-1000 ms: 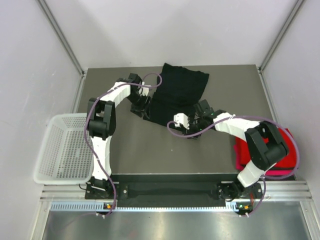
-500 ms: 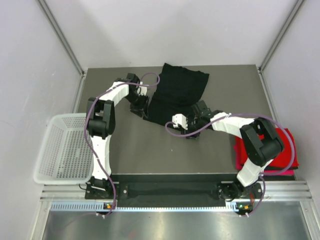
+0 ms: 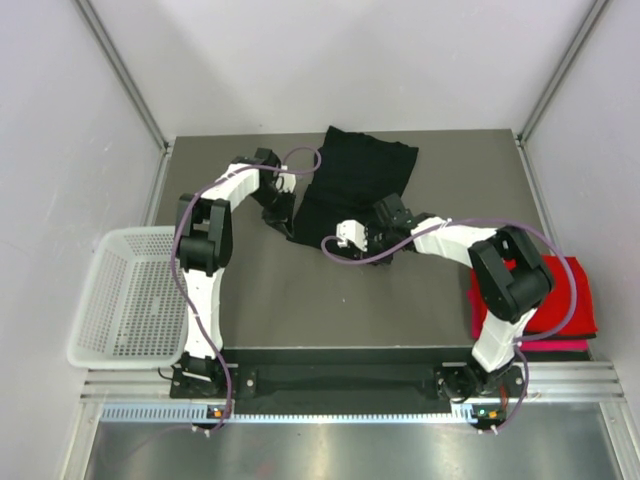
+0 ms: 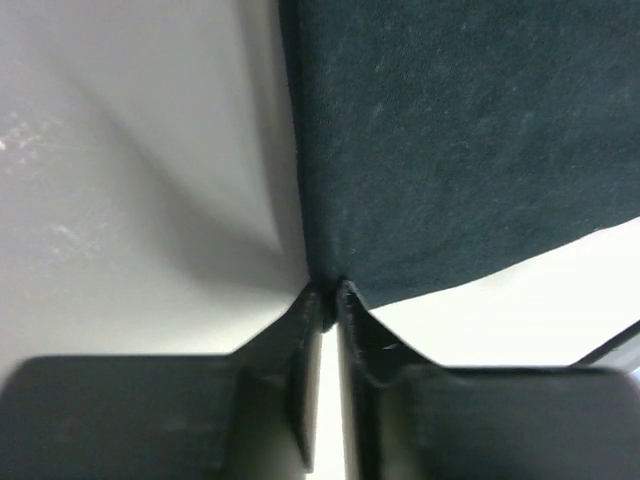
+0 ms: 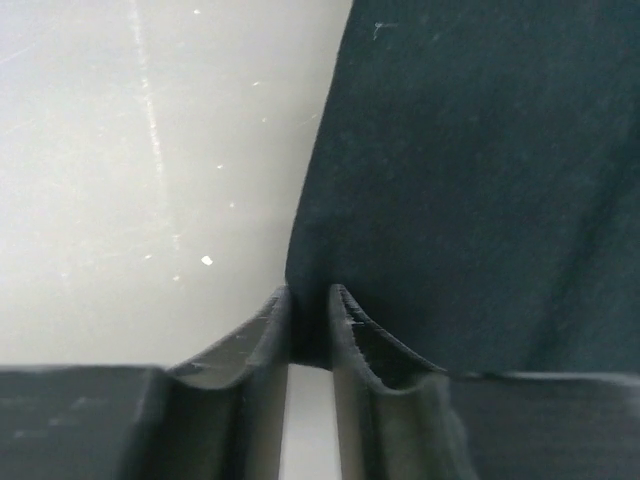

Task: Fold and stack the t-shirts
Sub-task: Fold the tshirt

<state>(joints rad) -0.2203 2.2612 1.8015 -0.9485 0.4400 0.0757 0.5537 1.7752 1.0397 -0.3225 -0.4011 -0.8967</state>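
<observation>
A black t-shirt (image 3: 355,175) lies partly folded at the back middle of the table. My left gripper (image 3: 289,226) is at its near left corner, and in the left wrist view the gripper (image 4: 328,296) is shut on the corner of the black cloth (image 4: 450,140). My right gripper (image 3: 386,222) is at the near right edge. The right wrist view shows this gripper (image 5: 310,298) shut on a fold of the shirt's edge (image 5: 480,180). A folded red t-shirt (image 3: 560,295) lies on a magenta one (image 3: 560,344) at the right front.
A white mesh basket (image 3: 128,295) hangs off the table's left edge. Grey walls with metal posts close in the back and both sides. The right arm's purple cable (image 3: 345,255) loops over the table (image 3: 330,300) near the shirt's front edge.
Both grippers have closed on the black shirt's near edge. The right gripper has slid to the left along that edge; the left gripper has stayed at its corner.
</observation>
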